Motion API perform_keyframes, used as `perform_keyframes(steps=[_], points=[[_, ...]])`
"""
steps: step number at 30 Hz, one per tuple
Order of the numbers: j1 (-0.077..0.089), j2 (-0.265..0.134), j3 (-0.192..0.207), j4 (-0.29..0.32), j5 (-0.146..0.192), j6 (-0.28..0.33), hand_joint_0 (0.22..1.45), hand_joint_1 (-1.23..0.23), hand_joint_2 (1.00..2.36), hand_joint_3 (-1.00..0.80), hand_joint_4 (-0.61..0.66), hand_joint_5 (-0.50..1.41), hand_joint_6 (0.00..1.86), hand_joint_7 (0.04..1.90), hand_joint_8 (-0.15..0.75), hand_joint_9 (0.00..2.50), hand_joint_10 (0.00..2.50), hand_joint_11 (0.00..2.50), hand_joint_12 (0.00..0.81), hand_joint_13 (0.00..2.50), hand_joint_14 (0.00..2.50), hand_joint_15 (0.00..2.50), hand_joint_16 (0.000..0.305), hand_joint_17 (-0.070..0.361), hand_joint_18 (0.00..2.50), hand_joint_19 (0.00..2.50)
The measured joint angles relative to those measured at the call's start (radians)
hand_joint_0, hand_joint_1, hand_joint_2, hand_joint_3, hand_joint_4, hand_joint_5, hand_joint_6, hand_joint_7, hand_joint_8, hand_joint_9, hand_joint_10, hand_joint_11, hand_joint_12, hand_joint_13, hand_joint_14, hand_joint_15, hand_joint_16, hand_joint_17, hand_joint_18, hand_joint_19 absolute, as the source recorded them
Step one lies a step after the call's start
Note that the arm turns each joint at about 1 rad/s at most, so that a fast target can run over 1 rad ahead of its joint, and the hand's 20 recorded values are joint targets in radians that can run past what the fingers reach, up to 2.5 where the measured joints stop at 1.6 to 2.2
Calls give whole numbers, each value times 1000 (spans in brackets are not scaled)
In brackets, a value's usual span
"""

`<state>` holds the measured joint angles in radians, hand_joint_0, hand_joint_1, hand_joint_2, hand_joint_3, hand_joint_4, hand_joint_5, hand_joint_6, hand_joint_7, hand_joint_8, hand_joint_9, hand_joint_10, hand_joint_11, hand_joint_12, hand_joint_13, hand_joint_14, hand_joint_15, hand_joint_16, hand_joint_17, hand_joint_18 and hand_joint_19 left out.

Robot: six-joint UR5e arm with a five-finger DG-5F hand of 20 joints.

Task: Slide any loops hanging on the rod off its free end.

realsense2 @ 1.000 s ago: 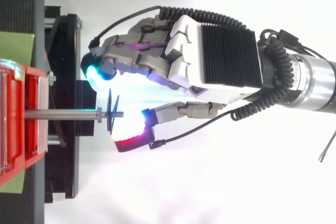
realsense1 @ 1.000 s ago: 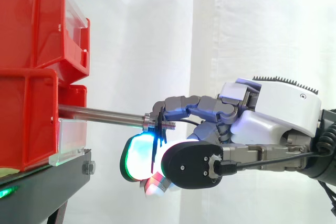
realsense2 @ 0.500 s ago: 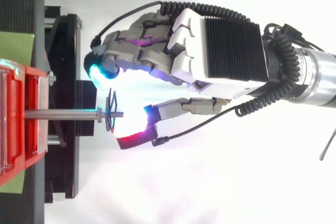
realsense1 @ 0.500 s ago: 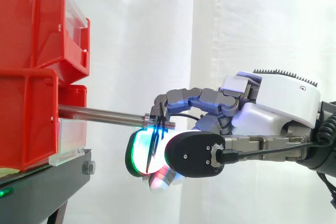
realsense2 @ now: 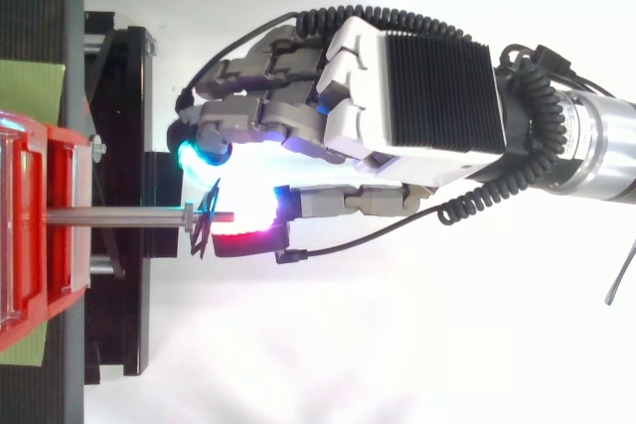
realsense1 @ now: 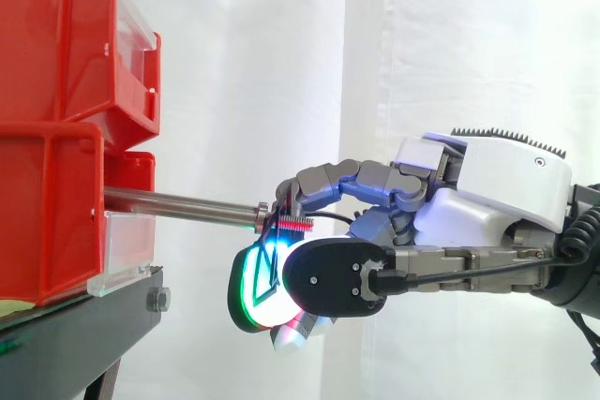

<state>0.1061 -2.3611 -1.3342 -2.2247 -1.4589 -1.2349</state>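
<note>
Steel rod juts from the red bin, a dark loop hanging at its tip. The hand's thumb and fingers are still apart near that loop.

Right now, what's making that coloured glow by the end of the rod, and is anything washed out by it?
Side view: the glow comes from the hand's own fingers, green-white there, and red light tints the rod's threaded tip. Top view: cyan and red pads light the dark loop, and the white background around them glares blank.
</note>
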Motion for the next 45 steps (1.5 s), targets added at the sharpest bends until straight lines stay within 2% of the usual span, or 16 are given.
perform_keyframes(steps=[11, 13, 18, 21, 28, 34, 45], points=[[0, 0, 0, -1, 0, 2, 578, -663, 1016, 12, 192, -170, 895, 1133, 403, 996, 8, 458, 432, 899, 7, 217, 73, 163, 998, 414], [0, 0, 0, -1, 0, 5, 584, -665, 1015, -19, 203, -175, 893, 1104, 402, 999, 11, 454, 431, 900, 6, 217, 73, 163, 998, 405], [0, 0, 0, 2, -1, 9, 561, -667, 1016, -257, 242, -182, 827, 1047, 363, 964, 10, 465, 399, 862, 8, 246, 65, 146, 918, 459], [0, -1, 0, 4, -2, 9, 558, -661, 1014, -299, 249, -173, 794, 1051, 363, 961, 10, 464, 398, 863, 8, 238, 65, 146, 919, 458], [1, -1, 0, 11, -4, 9, 556, -645, 1014, -321, 244, -169, 776, 1052, 364, 961, 10, 463, 399, 864, 8, 243, 65, 146, 920, 455], [0, -4, 0, 44, -26, 9, 558, -631, 1014, -319, 246, -163, 765, 1072, 364, 967, 10, 458, 400, 866, 8, 244, 65, 146, 920, 456], [-12, -8, 0, 69, -47, 16, 561, -622, 1014, -317, 246, -162, 764, 1071, 364, 973, 10, 460, 400, 867, 8, 245, 65, 145, 918, 460]])
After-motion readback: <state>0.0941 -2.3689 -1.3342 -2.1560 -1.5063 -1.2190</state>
